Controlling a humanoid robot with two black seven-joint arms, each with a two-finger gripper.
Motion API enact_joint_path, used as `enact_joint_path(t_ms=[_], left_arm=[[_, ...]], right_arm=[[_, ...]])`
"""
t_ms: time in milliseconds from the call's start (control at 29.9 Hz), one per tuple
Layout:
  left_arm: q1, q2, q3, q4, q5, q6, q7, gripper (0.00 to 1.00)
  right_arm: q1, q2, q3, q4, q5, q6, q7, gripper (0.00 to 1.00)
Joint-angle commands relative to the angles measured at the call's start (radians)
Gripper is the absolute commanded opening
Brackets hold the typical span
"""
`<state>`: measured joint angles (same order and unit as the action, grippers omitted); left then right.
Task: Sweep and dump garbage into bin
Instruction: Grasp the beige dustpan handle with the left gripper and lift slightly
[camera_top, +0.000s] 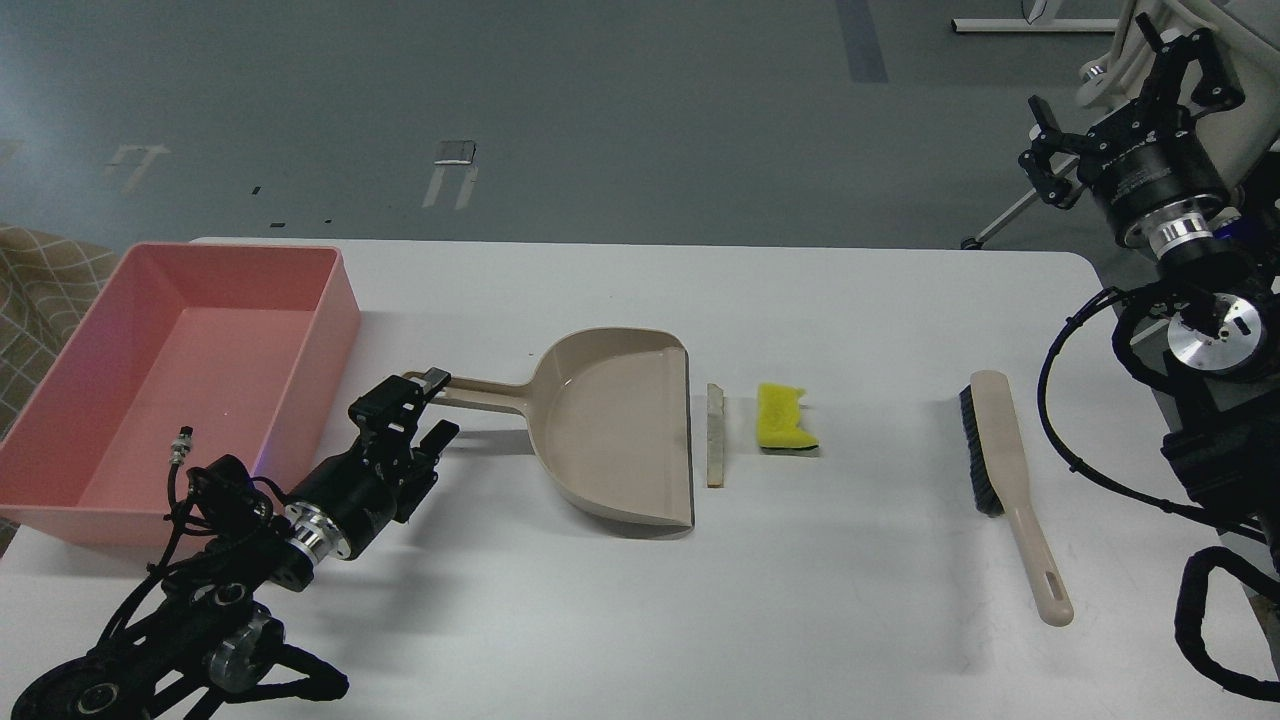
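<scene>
While the left pincer (425, 405), fingers apart, straddles the dustpan handle (490, 393), it should clamp squarely before lifting, keeping the pan mouth beside the bread slice (715, 436).

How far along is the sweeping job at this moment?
Barely started. Done: nothing; the pink bin holds no garbage. In hand: the left gripper, fingers open, is at the dustpan handle. Left: the brush lies untouched, right gripper raised away; bread slice and sponge remain on the table.
</scene>
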<state>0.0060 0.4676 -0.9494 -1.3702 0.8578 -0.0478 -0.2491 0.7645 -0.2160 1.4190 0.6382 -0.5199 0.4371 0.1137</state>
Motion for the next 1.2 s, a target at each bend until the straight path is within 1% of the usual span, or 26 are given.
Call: enact_joint_path(t_ms=[0,234,636,702,769,937,1104,1171], left_arm=[[-0.026,-0.001,0.003,0.008,0.001,0.005,0.004,0.67],[-0.086,-0.024,0.057,0.088,0.0,0.005,0.001,0.68],[-0.118,-0.043,0.058,0.105,-0.003,0.017,0.004,0.68],[-0.129,-0.044,0.058,0.123,-0.003,0.017,0.001,0.67],[-0.139,-0.053,0.06,0.14,-0.003,0.016,-0.001,0.61],[-0.15,-0.056,0.063,0.155,-0.003,0.014,0.001,0.6],[-0.169,-0.056,0.101,0.181,-0.005,0.016,-0.001,0.6],[-0.169,-0.056,0.101,0.181,-0.005,0.016,-0.001,0.57]], right_arm=[[-0.005,0.0,0.0,-0.003,0.001,0.0,0.0,1.0],[-0.01,0.0,0.0,-0.002,0.0,0.0,0.0,1.0],[-0.011,0.001,0.0,-0.003,0.0,0.0,0.0,1.0],[-0.011,0.001,0.0,-0.002,0.0,0.0,0.0,1.0],[-0.011,0.0,0.0,-0.002,0.001,0.0,0.0,1.0],[-0.013,-0.002,0.0,-0.003,0.0,0.0,0.0,1.0],[-0.013,0.0,0.0,-0.003,0.0,0.0,0.0,1.0],[-0.013,0.0,0.0,-0.003,0.0,0.0,0.0,1.0]])
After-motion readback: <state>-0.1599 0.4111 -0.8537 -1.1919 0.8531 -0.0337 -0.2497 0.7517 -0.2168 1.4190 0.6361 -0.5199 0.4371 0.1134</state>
